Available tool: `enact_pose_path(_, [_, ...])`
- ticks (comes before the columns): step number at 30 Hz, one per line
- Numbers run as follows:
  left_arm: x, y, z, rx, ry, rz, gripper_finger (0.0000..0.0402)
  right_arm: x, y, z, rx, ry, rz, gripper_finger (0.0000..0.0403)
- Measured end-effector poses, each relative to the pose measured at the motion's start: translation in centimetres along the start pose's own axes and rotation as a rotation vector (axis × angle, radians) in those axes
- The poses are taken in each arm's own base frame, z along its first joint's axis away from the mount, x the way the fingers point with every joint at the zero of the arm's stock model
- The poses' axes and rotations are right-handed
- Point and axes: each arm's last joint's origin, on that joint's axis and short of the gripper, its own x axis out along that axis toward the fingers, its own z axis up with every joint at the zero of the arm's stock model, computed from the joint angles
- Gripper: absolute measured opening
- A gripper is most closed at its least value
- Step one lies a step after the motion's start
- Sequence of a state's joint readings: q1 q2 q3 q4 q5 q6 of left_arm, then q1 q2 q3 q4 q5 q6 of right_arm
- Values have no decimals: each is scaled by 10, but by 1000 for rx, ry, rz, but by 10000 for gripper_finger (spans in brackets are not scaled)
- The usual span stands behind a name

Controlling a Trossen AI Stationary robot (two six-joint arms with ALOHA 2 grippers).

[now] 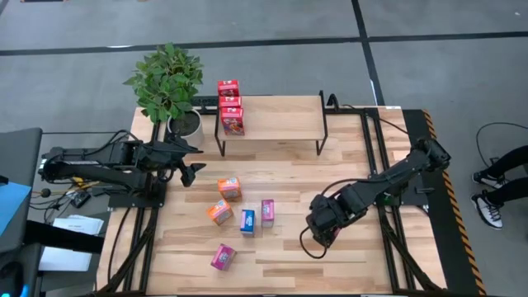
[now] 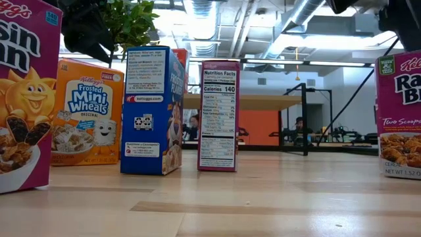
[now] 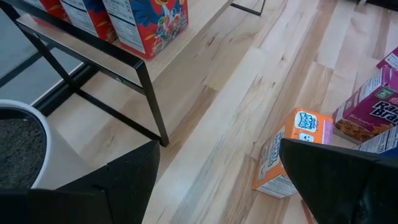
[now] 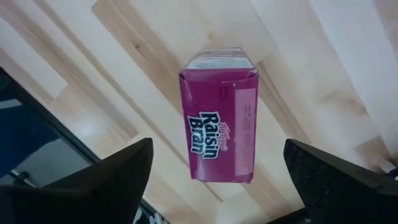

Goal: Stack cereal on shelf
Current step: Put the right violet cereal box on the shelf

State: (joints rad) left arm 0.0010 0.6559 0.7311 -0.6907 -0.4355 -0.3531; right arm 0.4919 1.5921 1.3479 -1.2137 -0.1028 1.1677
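The shelf (image 1: pixel 276 124) stands at the table's far side, with up to three red cereal boxes (image 1: pixel 230 107) standing on its left end; they also show in the left wrist view (image 3: pixel 146 22). Two orange boxes (image 1: pixel 229 188) (image 1: pixel 219 212), a blue one (image 1: pixel 247 221) and two magenta ones (image 1: pixel 267 212) (image 1: pixel 223 256) sit on the table. My left gripper (image 1: pixel 194 162) is open and empty, in front of the shelf's left leg (image 3: pixel 152 99). My right gripper (image 1: pixel 320 231) is open above another magenta Raisin Bran box (image 4: pixel 217 118), which stands upright on the table (image 2: pixel 398 112).
A potted plant (image 1: pixel 169 82) in a white pot (image 3: pixel 18 143) stands at the shelf's left end, close behind my left gripper. The nearest orange box (image 3: pixel 289 152) lies just to that gripper's right. Bare planks lie along the near edge (image 1: pixel 346 272).
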Motion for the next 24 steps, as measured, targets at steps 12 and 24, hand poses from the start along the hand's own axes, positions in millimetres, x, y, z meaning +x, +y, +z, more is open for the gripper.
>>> enact_pose_path(12, [0, 1, -3, 5, 27, 13, 321, 28, 13, 4, -71, 40, -60, 380])
enact_pose_path(24, [0, 1, -3, 9, 30, 15, 321, 31, 11, 8, -64, 68, -81, 363])
